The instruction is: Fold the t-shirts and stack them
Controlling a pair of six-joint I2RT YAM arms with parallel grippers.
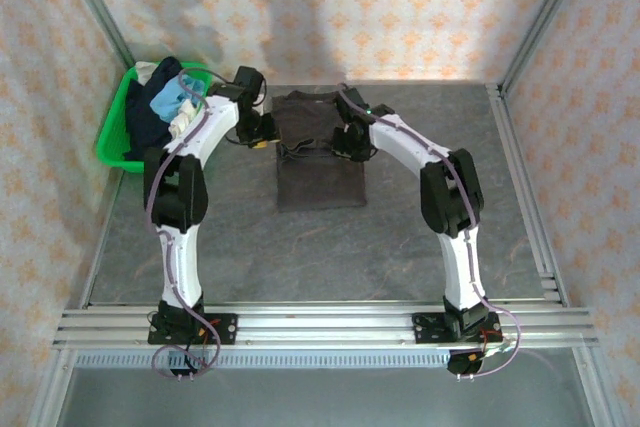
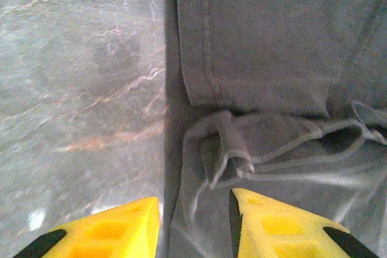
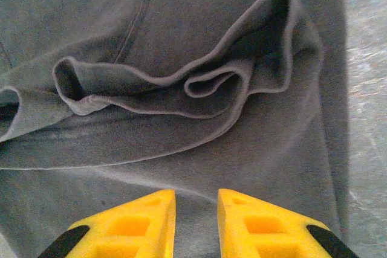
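Dark t-shirt (image 1: pixel 318 152) centre frame, mid-fold, edge rumpled. Left gripper (image 2: pixel 195 222), right gripper (image 3: pixel 196 222) parted, empty. Next, probably: pinch rumple, flatten.

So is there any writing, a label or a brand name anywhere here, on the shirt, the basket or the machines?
None can be read.
The dark brown-grey t-shirt is plain, with no print or tag showing.
The green basket bears no lettering I can make out.
The left pincer and right pincer have unmarked yellow fingers.
The wallpaper has a flower pattern, no words.
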